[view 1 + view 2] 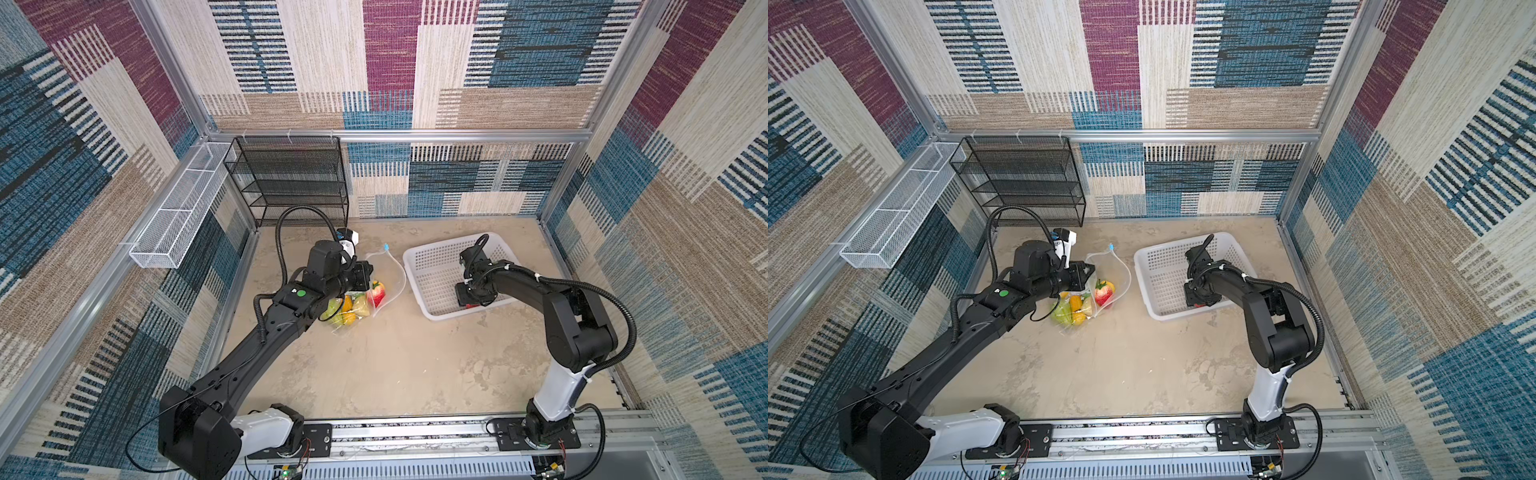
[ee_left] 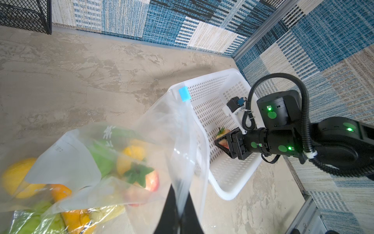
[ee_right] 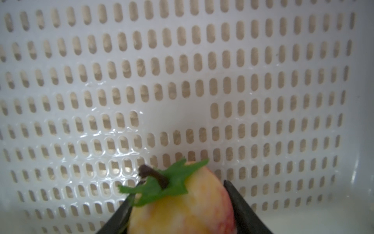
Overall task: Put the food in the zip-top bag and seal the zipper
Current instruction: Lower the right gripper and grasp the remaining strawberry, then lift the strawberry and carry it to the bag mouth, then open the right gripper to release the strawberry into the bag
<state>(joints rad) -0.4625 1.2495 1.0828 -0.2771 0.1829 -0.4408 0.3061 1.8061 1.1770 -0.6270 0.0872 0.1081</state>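
The clear zip-top bag (image 1: 388, 272) (image 1: 1115, 270) (image 2: 162, 125) lies left of centre, mouth toward the basket. Several green, yellow and orange pieces of food (image 1: 349, 309) (image 1: 1075, 309) (image 2: 131, 154) and a red one (image 1: 376, 293) lie inside it. The zipper's light-blue slider (image 1: 387, 246) (image 1: 1111, 247) (image 2: 184, 93) sits at the far end of the mouth. My left gripper (image 1: 368, 276) (image 1: 1088, 274) (image 2: 180, 197) is shut on the bag's mouth edge, holding it up. My right gripper (image 1: 467, 301) (image 1: 1196, 301) (image 2: 221, 142) (image 3: 179, 188) is down in the basket, its fingers against both sides of a red-yellow leafy fruit (image 3: 182, 206).
The white perforated basket (image 1: 449, 242) (image 1: 1179, 245) (image 2: 226, 195) (image 3: 182, 60) stands right of the bag. A black mesh rack (image 1: 291, 178) stands at the back left. A white wire shelf (image 1: 178, 212) hangs on the left wall. Patterned walls enclose the table.
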